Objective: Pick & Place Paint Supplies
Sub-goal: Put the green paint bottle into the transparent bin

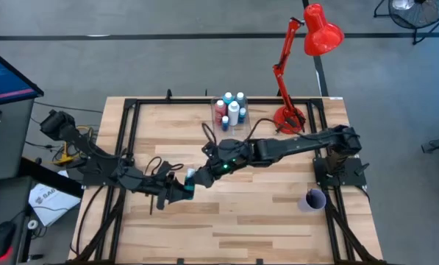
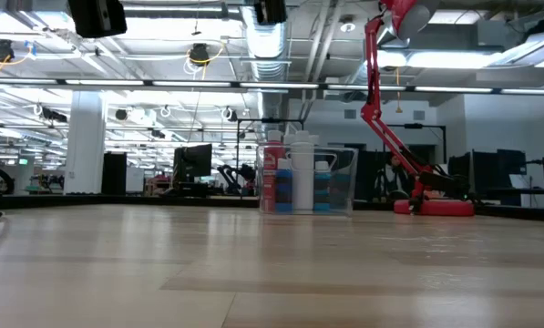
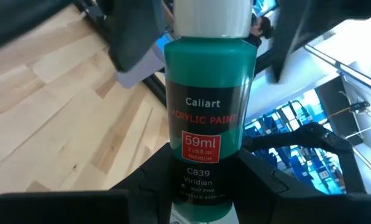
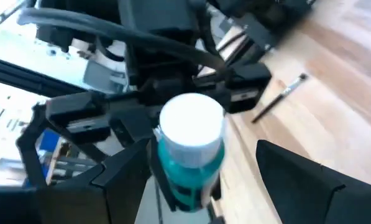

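Observation:
A small viridian-green paint bottle with a white cap is in my left gripper, above the middle of the table. It points cap-first at my right gripper. That gripper is open, with its fingers on either side of the cap end, one finger close beside the bottle and the other well apart; I cannot tell whether it touches. Several more paint bottles stand in a clear box at the far edge. A thin dark brush lies on the table. My left gripper holds the green bottle by its bottom end, pinched between the two fingers, which lie along it from the table's left. The bottle is lifted clear of the table, and its white cap end sticks out toward the right arm.
A red desk lamp stands at the far right, next to the clear box. A small purple cup sits near the right edge. Black frame rails run along the table's sides. Bare wood shows at the near side.

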